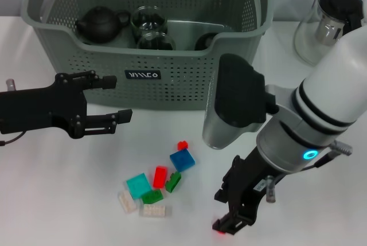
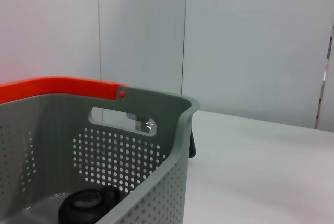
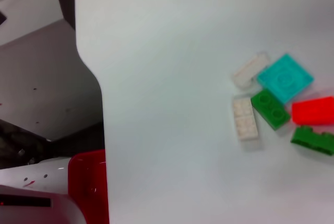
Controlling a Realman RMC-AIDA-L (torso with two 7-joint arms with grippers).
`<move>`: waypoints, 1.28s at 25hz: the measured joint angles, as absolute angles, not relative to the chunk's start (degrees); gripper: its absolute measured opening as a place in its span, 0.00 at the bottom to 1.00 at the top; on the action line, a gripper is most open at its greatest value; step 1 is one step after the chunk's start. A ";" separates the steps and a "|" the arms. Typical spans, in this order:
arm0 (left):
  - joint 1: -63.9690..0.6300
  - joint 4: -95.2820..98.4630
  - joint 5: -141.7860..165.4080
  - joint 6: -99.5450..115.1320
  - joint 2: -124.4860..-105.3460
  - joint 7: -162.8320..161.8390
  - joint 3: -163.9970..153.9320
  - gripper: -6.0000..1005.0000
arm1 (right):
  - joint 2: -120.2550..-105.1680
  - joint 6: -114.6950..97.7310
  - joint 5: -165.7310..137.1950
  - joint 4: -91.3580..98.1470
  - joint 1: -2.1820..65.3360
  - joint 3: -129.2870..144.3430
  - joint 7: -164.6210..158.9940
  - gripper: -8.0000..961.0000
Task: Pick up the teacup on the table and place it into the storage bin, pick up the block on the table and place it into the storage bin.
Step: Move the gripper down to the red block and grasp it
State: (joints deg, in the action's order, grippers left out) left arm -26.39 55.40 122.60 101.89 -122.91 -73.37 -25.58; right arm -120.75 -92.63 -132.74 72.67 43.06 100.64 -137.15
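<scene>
**Blocks on table, right arm low beside them w/ something red under its tip**

Storage bin (image 1: 172,79) sits at the far side of the table (image 1: 69,200), holding a dark teapot (image 1: 100,24), glass jars (image 1: 148,21) and another dark piece on the rt side. No teacup visible loose on the table — cup half looks done, as far as I can judge.

Blocks lie in a loose cluster in front of the bin: small red block (image 1: 183,145), blue block (image 1: 182,159), red block (image 1: 160,176), teal block (image 1: 138,186), two green ones (image 1: 163,188), two clear/white ones (image 1: 140,206). Some touch, some just beside each other.

Right gripper (image 1: 229,223) is low over the table, near the cluster on its rt side. A bit of red shows at its tip; right wrist view also shows a large red object below the table edge — not a block. Left gripper (image 1: 114,100) hangs in front of the bin's left part, fingers spread apart, nothing between them.

Handling: blocks are small, light, rigid plastic, smooth-sided — apt to skid or twist if pinched off-centre. Best taken across two flat opposite sides, squarely. The clustered ones need one at the edge picked first, else neighbours get nudged. Not fragile; a short drop into the bin should do no harm, tho the glass in there wants care.
</scene>
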 joint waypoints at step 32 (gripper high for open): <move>-26.28 53.17 122.61 101.60 -123.05 -71.70 -25.57 0.78 | -121.02 -81.02 -135.71 65.77 46.74 117.98 -144.36 0.67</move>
